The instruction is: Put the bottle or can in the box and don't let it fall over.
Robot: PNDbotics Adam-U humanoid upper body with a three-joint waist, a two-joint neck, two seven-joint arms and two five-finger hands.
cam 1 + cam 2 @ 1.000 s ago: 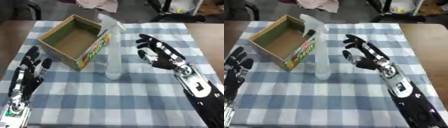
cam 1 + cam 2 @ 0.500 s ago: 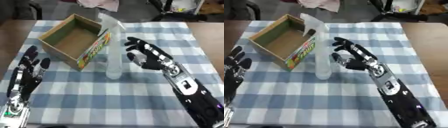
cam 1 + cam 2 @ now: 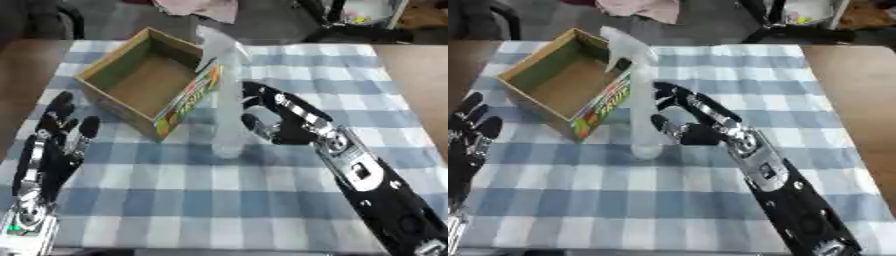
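A tall clear spray bottle (image 3: 229, 100) with a white trigger head stands upright on the blue-checked cloth, just right of an open cardboard box (image 3: 144, 87) with a printed side. My right hand (image 3: 278, 120) is up against the bottle's right side, its fingers spread and starting to curve round the body; whether they touch it I cannot tell. At the lower left my left hand (image 3: 54, 140) rests open, fingers up, well clear of the box.
The blue-and-white checked cloth (image 3: 219, 200) covers a brown table (image 3: 420, 75) that shows at the right and left edges. A pinkish cloth (image 3: 197, 7) and chair legs lie beyond the far edge.
My right hand has moved left across the cloth, from well apart from the bottle to right beside it. The bottle, box and left hand have stayed put.
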